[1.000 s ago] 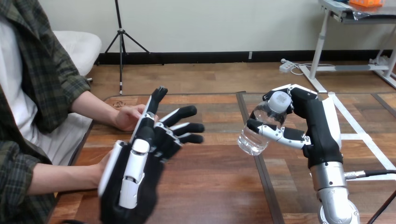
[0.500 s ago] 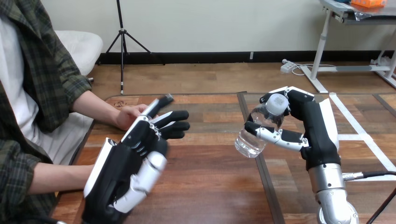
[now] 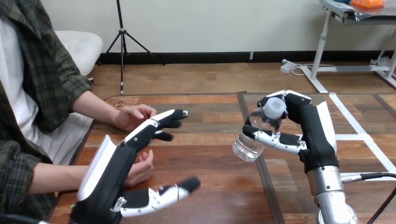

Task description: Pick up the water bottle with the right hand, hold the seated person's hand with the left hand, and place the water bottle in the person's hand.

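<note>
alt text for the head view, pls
Right robot hand grips a clear bottle, tilted, cap up, over the table at right. Left robot hand is open at lower left, with the person's near hand beside its palm, not clasped; the person's far hand rests on the table behind.

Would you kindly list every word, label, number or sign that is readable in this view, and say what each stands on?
None can be read.
The water bottle in the right robot hand is clear, with no label showing.
Its white cap shows no legible mark.
Any marks on the left robot hand are too small to read.
</note>
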